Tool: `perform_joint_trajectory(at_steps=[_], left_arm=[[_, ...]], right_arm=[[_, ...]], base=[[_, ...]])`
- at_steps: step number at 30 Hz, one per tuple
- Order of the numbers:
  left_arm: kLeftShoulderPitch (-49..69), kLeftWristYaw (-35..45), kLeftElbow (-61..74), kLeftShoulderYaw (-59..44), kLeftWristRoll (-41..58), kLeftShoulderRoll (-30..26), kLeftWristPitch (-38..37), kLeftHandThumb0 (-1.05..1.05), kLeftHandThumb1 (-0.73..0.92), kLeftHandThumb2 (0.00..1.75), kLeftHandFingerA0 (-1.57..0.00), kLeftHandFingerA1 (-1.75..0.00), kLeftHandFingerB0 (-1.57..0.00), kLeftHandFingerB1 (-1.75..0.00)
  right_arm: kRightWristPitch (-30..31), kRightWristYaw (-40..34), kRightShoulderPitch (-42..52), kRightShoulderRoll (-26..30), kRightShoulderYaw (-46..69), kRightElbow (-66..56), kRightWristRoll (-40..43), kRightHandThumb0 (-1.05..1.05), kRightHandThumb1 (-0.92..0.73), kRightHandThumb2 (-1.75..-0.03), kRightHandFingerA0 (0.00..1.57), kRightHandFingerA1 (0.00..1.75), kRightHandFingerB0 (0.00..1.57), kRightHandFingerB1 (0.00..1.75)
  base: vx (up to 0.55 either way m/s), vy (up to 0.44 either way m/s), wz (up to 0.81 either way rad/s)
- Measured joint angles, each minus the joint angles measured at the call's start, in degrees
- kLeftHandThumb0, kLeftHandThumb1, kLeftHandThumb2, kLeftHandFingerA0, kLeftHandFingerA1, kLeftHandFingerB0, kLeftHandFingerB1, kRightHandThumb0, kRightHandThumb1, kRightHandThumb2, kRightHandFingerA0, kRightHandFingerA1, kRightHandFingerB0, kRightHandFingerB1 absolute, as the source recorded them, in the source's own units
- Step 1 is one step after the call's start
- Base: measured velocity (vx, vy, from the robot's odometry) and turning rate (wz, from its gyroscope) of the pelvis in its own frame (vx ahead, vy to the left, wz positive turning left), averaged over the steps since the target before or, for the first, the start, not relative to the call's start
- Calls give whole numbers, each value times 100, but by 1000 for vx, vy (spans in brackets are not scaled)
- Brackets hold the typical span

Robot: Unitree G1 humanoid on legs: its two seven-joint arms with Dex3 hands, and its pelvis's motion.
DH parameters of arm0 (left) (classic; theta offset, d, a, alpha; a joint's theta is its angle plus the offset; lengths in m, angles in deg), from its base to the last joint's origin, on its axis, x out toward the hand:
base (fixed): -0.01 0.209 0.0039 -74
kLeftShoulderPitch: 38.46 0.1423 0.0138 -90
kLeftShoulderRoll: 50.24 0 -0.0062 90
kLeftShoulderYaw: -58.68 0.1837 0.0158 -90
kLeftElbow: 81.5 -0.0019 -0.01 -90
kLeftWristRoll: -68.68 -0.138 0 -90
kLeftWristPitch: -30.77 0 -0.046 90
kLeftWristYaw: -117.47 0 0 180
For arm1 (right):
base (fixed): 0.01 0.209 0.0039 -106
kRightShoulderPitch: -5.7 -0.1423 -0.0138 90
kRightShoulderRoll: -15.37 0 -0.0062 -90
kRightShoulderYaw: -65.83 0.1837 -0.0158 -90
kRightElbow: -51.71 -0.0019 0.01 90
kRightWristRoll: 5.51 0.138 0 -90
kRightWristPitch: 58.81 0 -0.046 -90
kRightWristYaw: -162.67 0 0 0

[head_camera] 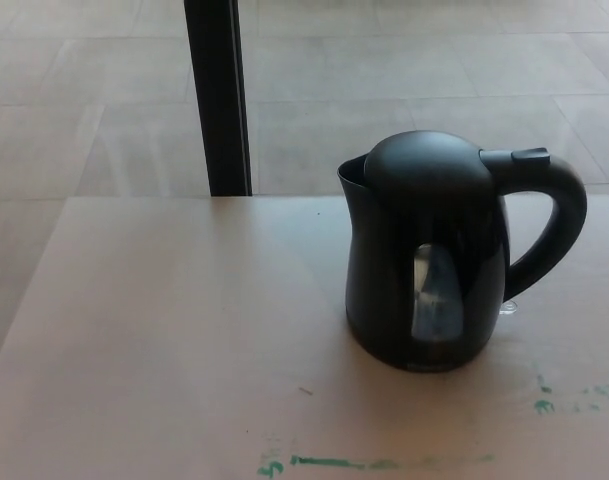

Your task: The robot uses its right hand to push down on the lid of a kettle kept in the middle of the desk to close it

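Observation:
A black electric kettle (429,270) stands upright on the light wooden desk (164,320), right of centre. Its domed lid (427,163) sits down on the body, with the spout facing left and the curved handle (554,225) to the right. A small grey release button (530,155) tops the handle. A clear water window (436,295) faces me. Neither of my hands shows in the head view.
A black vertical post (219,95) rises behind the desk's far edge, left of the kettle. Green paint marks (334,463) streak the desk near its front edge, with more (544,405) at the right. Tiled floor (404,70) lies beyond.

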Motion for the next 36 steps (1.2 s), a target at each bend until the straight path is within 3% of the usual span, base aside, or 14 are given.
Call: perform_joint_trajectory(at_steps=[1, 4, 8, 10, 12, 13, 17, 19, 23, 25, 31, 32, 33, 36], left_arm=[[0, -2, -34, 17, -14, -14, -8, -102, 83, 66, -67, -64, -60, -53], [11, -25, -152, 75, -94, -62, -17, -100, 85, 66, -69, -64, -62, -53], [19, -110, -239, 116, -181, -121, -21, -97, 85, 66, -70, -63, -60, -52], [17, -146, -310, 121, -224, -189, -26, -99, 84, 66, -67, -64, -59, -53], [13, -192, -366, 122, -281, -239, -35, -97, 63, 108, -61, -70, -57, -61], [14, -208, -371, 121, -296, -246, -34, -98, 83, 62, -66, -65, -62, -56], [-27, -316, -421, 106, -343, -251, -34, -97, 83, 65, -63, -66, -60, -57], [-42, -360, -431, 106, -361, -252, -34, -97, 82, 65, -68, -67, -60, -60], [-69, -441, -483, 85, -385, -256, -33, -89, 57, 109, -70, -74, -48, -63], [-91, -480, -529, 75, -388, -256, -33, -96, 76, 64, -68, -70, -56, -63], [-95, -484, -527, 19, -371, -255, -12, -94, 78, 64, -66, -69, -56, -61], [-94, -484, -510, 16, -367, -255, -3, -84, 59, 110, -63, -74, -47, -63], [-85, -483, -477, 16, -364, -255, 2, -93, 80, 64, -64, -69, -56, -61], [-75, -479, -412, -12, -328, -254, 26, -93, 78, 65, -64, -69, -55, -62]], right_arm=[[-52, -19, 13, -39, -4, 51, 17, -69, -72, -113, 35, 74, 14, 54], [-287, -90, 87, -232, -86, 244, 71, -77, -92, -67, 28, 80, 28, 52], [-593, -244, 141, -419, -280, 491, 142, -78, -90, -67, 33, 80, 31, 53], [-734, -334, 144, -461, -392, 622, 219, -74, -71, -108, 40, 73, 30, 58], [-889, -456, 178, -504, -558, 706, 285, -80, -92, -67, 40, 75, 31, 52], [-941, -476, 201, -513, -616, 733, 299, -76, -71, -107, 43, 72, 31, 59], [-1205, -589, 272, -516, -929, 872, 414, -81, -91, -67, 43, 71, 33, 48], [-1297, -620, 277, -514, -1081, 920, 469, -76, -73, -110, 43, 71, 26, 56], [-1571, -618, 326, -513, -1544, 971, 504, -78, -92, -71, 53, 68, 36, 47], [-1703, -618, 347, -512, -1726, 991, 513, -74, -74, -111, 56, 72, 37, 57], [-2001, -627, 394, -501, -2076, 1065, 556, -78, -92, -72, 55, 67, 37, 46], [-2037, -626, 409, -500, -2103, 1073, 576, -78, -92, -69, 55, 70, 37, 47], [-2061, -617, 423, -500, -2113, 1075, 605, -77, -92, -69, 53, 68, 38, 48], [-2113, -579, 460, -487, -2151, 1084, 691, -77, -92, -71, 53, 66, 36, 48]], base=[[0, 0, 0], [0, 0, 0], [0, 0, 0], [0, 0, 0], [0, 0, 0], [0, 0, 0], [0, 0, 0], [0, 0, 0], [0, 0, 0], [0, 0, 0], [0, 0, 0], [0, 0, 0], [0, 0, 0], [0, 0, 0]])
